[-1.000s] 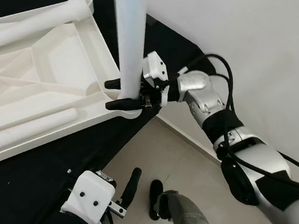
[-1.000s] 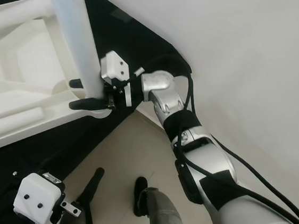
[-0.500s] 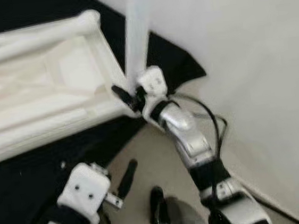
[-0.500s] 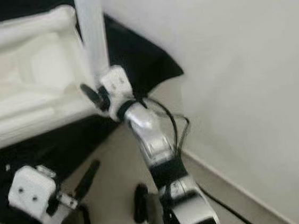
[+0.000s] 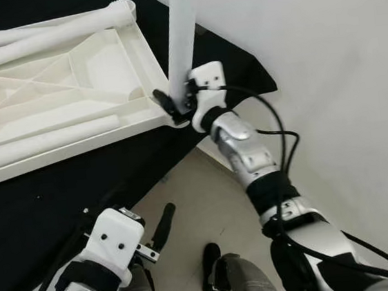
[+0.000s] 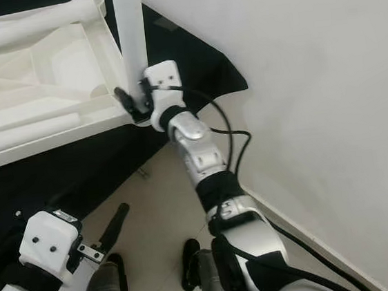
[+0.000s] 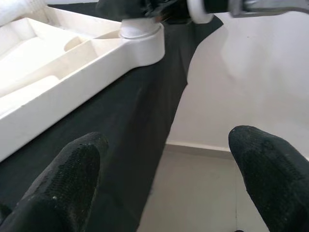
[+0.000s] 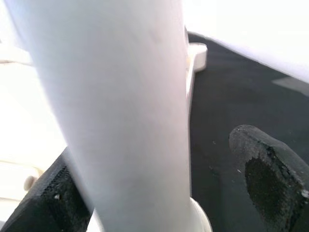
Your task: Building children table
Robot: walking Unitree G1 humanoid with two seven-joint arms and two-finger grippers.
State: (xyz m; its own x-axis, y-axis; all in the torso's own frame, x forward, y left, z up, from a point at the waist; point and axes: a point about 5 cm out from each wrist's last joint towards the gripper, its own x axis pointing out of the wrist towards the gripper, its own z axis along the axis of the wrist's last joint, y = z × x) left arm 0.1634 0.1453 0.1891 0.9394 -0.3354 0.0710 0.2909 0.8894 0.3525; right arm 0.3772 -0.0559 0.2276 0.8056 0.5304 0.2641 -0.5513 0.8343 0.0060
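A white plastic table top [image 5: 69,82] lies upside down on a black cloth. One white leg [image 5: 182,35] stands upright in the socket [image 7: 140,36] at its near right corner. My right gripper [image 5: 172,106] is at the base of this leg, one finger on each side. In the right wrist view the leg [image 8: 116,106] lies against one finger, and a gap shows before the other fingertip [image 8: 265,183], so the gripper is open. Three more legs lie flat: two along the far rim [image 5: 50,35], one inside the top [image 5: 48,143]. My left gripper [image 5: 162,225] hangs by the table's near edge, open and holding nothing.
The black cloth [image 5: 47,202] ends at a beige tiled floor [image 5: 206,193]. A white wall [image 5: 325,69] runs close along the right. My feet [image 5: 211,276] stand on the tiles just below the cloth's edge. A black cable [image 5: 276,137] loops off my right forearm.
The camera has barely moved, so the whole scene sits nearly as before. My right forearm now reaches the leg's base from the near side instead of from the right. The left gripper hangs as before.
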